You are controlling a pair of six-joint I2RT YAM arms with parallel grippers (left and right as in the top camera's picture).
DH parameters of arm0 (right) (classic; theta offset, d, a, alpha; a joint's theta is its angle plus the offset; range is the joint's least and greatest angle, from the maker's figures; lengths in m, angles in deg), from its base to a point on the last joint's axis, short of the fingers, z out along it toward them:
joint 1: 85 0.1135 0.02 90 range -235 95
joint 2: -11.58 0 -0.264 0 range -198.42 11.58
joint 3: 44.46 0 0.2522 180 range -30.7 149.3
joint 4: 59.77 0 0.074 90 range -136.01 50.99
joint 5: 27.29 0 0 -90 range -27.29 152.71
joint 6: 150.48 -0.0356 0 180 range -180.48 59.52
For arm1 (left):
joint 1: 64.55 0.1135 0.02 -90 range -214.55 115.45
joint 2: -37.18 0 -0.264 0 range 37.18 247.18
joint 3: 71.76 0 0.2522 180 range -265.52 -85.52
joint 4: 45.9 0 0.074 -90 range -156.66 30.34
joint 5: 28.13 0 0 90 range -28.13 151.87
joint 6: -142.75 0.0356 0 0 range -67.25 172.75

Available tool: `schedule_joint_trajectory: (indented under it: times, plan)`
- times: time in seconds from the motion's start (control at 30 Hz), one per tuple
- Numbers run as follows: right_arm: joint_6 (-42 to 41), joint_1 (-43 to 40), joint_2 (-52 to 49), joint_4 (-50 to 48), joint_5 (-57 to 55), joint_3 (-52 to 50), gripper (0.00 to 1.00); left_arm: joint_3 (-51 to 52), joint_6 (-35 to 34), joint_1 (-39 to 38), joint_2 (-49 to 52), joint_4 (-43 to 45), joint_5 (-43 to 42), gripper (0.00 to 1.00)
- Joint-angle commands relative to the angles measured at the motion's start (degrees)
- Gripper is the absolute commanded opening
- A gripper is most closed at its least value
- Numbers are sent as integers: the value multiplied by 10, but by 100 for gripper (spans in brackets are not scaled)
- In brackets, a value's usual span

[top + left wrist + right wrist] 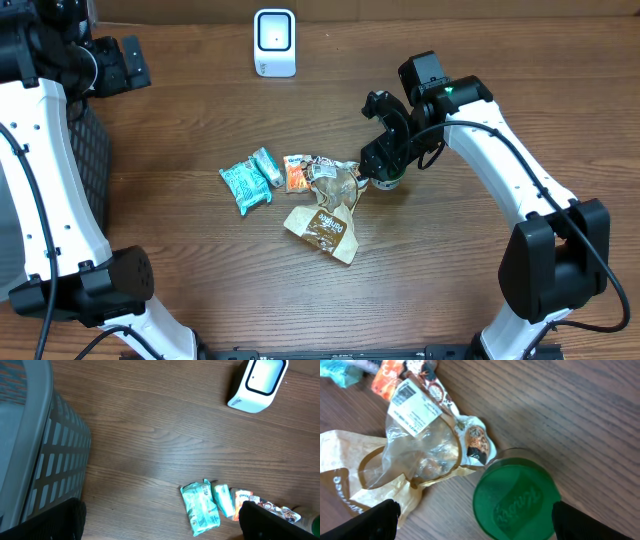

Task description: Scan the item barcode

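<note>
A green-lidded jar [516,497] stands upright on the wooden counter [200,120]. The right claw [480,527] hovers over the jar, spread wide, grasping nothing. A tan bag [420,445] lies just beside the jar's left. The white scanner [274,42] sits well beyond the jar. The left claw [160,527] is far left of the jar and released

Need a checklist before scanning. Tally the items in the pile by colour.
Teal packets: 2
Orange packet: 1
Tan bag: 1
Green-lidded jar: 1
Total: 5
</note>
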Motion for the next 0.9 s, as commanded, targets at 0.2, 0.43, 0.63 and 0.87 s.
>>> schedule_joint_trajectory:
  times: [0.2, 0.43, 0.63, 0.87]
  plan:
    - [-11, 0, -2, -16, -51, 10, 95, -5, 10, -1, -7, 1, -7, 100]
    - [-33, 0, -37, -14, -54, 10, 95, -5, 10, -1, -7, 0, -7, 100]
    - [-32, 0, -65, -12, -49, 10, 94, -5, 10, -1, -7, 1, -7, 99]
    - [-32, 0, -75, -16, -54, 10, 81, -5, 10, -1, -7, 1, -6, 99]
